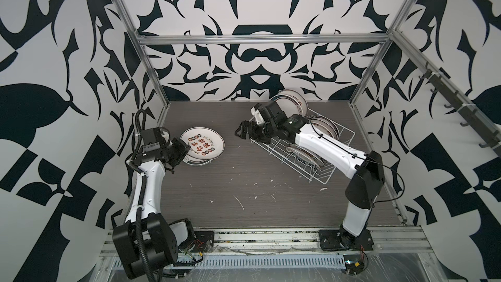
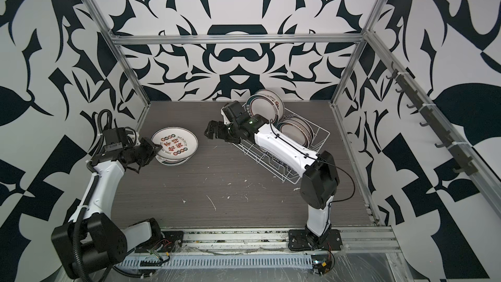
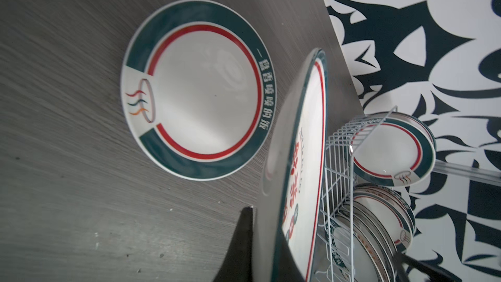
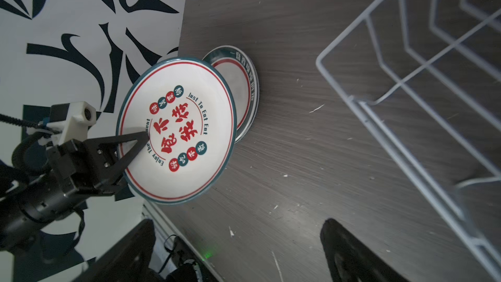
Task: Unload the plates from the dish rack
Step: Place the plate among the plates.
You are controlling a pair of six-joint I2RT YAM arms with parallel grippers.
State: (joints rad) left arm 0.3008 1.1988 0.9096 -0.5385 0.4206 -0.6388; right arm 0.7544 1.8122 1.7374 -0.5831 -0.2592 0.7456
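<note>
At the left, a lettered plate (image 1: pixel 202 142) is gripped by its left rim in the closed left gripper (image 1: pixel 182 150) and held tilted over a green-rimmed plate (image 3: pixel 198 90), which is shown whole only in the left wrist view. At the far right, several plates (image 1: pixel 322 128) are stood in the dish rack (image 1: pixel 329 170), at whose left end the right gripper (image 1: pixel 240 131) is spread wide and empty. "Just To Eat Eat" and "Enjoy The" are legible only in the right wrist view.
</note>
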